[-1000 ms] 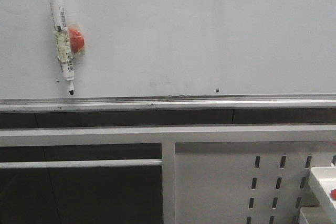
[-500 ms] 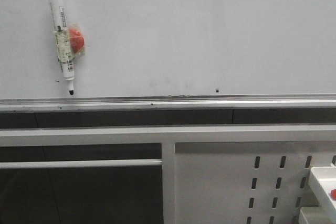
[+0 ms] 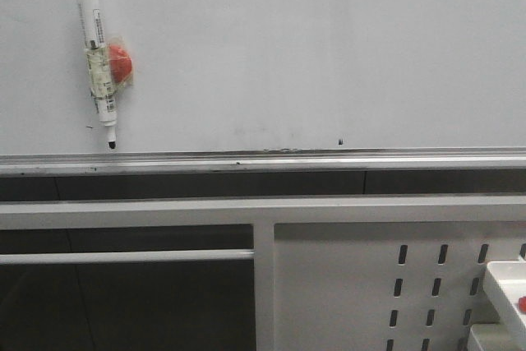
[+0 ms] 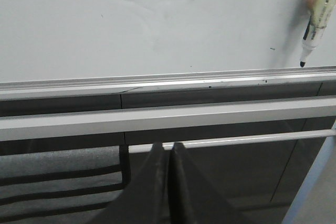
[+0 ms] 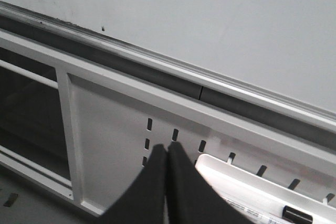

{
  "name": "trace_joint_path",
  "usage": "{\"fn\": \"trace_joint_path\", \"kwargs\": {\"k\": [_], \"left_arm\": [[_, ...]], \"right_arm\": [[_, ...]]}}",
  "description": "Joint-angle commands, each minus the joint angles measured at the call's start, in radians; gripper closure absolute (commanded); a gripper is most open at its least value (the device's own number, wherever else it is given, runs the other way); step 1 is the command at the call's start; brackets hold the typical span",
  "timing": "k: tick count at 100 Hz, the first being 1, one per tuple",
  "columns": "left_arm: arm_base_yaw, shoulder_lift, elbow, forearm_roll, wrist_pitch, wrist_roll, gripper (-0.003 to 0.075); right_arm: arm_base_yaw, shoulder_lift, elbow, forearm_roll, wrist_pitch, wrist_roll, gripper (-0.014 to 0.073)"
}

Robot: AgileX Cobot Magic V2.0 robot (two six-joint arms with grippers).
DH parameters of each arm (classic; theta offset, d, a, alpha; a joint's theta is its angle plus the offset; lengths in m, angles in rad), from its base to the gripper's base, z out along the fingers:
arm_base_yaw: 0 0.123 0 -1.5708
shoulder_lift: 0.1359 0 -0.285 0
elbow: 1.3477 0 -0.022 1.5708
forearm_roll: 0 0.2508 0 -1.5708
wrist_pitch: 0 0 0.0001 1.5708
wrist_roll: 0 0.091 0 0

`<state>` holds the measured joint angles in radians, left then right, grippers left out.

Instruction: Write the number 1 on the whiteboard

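White-grey whiteboard [image 3: 312, 47] bare, no stroke visible. Marker [image 3: 97, 55] w/ red magnet [image 3: 120, 64] stuck upper left of board. Left gripper [image 4: 169, 153] & right gripper [image 5: 167, 156]: fingers together, holding nothing, below ledge [image 3: 263, 159].

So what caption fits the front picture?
Blank whiteboard with a marker stuck on its left side, nothing written yet.

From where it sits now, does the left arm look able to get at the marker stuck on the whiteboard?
Probably yes. The marker hangs on the whiteboard above the ledge, with nothing between it and the left gripper, whose jaws are shut and empty.
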<state>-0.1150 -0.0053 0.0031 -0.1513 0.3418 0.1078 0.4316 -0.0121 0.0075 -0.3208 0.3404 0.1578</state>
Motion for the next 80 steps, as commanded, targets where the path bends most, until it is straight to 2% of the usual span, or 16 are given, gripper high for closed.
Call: {"fn": "trace_joint_path", "kwargs": {"k": [1,10,15,18,24,30,36,55,65,70,75,80], "left_arm": [[0.000,-0.024,0.035,-0.099,-0.090,-0.012,0.0740],[0.000,-0.024,0.035,-0.408,-0.148,-0.012,0.0740],[0.000,-0.024,0.035,-0.570,-0.155,-0.012,0.0740],[0.000,-0.024,0.035,-0.622,-0.160,-0.012,0.0740],[0.000,-0.024,0.035,-0.688,-0.193,-0.012,0.0740],[0.000,-0.024,0.035,-0.763,-0.201,-0.012,0.0740],[0.000,-0.024,0.035,-0.830,-0.186,-0.012,0.0740],[-0.002,-0.022,0.016,-0.890,-0.186,-0.012,0.0740],[-0.002,-0.022,-0.024,-0.873,-0.186,0.008,0.0737],[-0.002,-0.020,-0.069,-0.839,-0.160,0.093,0.0715],[-0.002,-0.007,-0.131,-0.787,-0.095,0.219,0.0640],[-0.002,0.013,-0.181,-0.757,-0.050,0.311,0.0568]], "right_arm": [[-0.003,-0.017,0.013,-0.065,-0.045,-0.010,0.0643],[-0.003,-0.017,0.013,-0.098,-0.140,-0.008,0.0643],[-0.003,-0.017,0.013,-0.062,-0.246,0.009,0.0643],[-0.003,-0.017,0.013,0.005,-0.340,0.036,0.0643],[-0.003,-0.017,0.013,0.101,-0.466,0.052,0.0643],[-0.003,-0.017,0.013,0.193,-0.525,0.073,0.0643],[-0.003,-0.017,0.013,0.286,-0.536,0.094,0.0643],[-0.003,-0.017,-0.001,0.628,-0.573,0.152,0.0643],[-0.003,-0.017,-0.062,0.608,-0.481,0.150,0.0641],[-0.003,-0.017,-0.110,0.536,-0.397,0.137,0.0641],[-0.003,-0.012,-0.183,0.429,-0.278,0.132,0.0618],[-0.003,-0.005,-0.224,0.374,-0.221,0.132,0.0571]]}}
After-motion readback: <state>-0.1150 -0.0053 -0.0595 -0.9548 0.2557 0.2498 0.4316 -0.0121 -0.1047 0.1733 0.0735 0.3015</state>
